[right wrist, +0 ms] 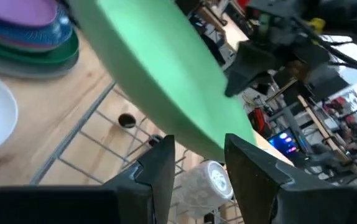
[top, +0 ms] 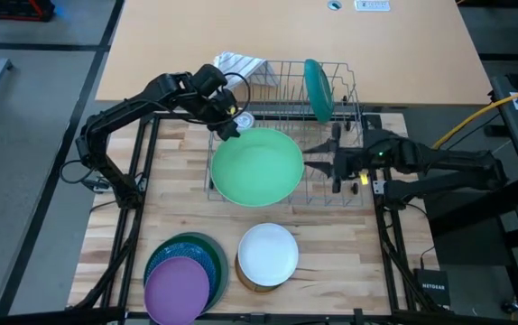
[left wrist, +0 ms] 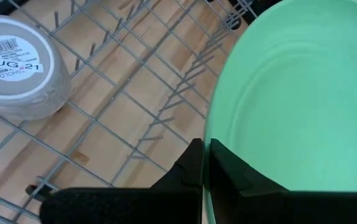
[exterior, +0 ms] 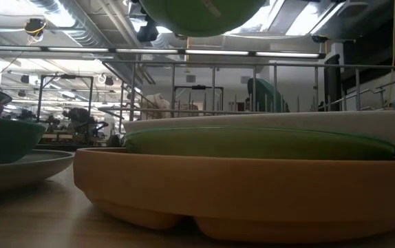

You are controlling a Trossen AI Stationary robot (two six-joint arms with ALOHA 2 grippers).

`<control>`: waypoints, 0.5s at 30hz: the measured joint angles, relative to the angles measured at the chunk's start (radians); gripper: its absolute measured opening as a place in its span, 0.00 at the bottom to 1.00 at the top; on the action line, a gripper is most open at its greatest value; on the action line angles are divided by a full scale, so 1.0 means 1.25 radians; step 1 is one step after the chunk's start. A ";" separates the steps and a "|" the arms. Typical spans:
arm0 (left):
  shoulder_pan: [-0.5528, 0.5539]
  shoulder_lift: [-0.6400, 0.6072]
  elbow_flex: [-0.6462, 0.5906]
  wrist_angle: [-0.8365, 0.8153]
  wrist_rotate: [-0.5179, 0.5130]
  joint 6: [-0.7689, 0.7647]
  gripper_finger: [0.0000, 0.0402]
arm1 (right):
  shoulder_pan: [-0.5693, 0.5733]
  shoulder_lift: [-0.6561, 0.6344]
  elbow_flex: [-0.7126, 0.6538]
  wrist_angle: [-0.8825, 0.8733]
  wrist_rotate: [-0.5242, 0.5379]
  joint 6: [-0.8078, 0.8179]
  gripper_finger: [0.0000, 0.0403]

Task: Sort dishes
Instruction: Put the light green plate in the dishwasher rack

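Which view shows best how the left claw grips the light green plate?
The left wrist view: the left claw pinches the rim of the light green plate. The high view shows the whole plate above the rack, grip small. The low view shows only its underside; the right wrist view, its tilted face.
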State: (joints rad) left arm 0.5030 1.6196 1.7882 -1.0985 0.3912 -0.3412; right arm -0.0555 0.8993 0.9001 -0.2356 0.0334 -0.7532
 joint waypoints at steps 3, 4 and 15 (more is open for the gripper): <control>0.000 0.000 0.000 -0.001 0.000 0.000 0.00 | 0.017 0.026 0.000 0.002 0.027 -0.059 0.36; 0.000 0.000 0.000 -0.002 -0.002 -0.001 0.00 | 0.022 0.035 0.000 0.002 0.043 -0.081 0.36; -0.001 0.000 0.000 -0.043 0.001 -0.050 0.00 | 0.075 0.106 0.000 0.009 0.111 -0.200 0.36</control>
State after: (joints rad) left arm 0.5016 1.6199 1.7882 -1.1522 0.3926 -0.4043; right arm 0.0377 1.0313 0.9001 -0.2249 0.1726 -1.0036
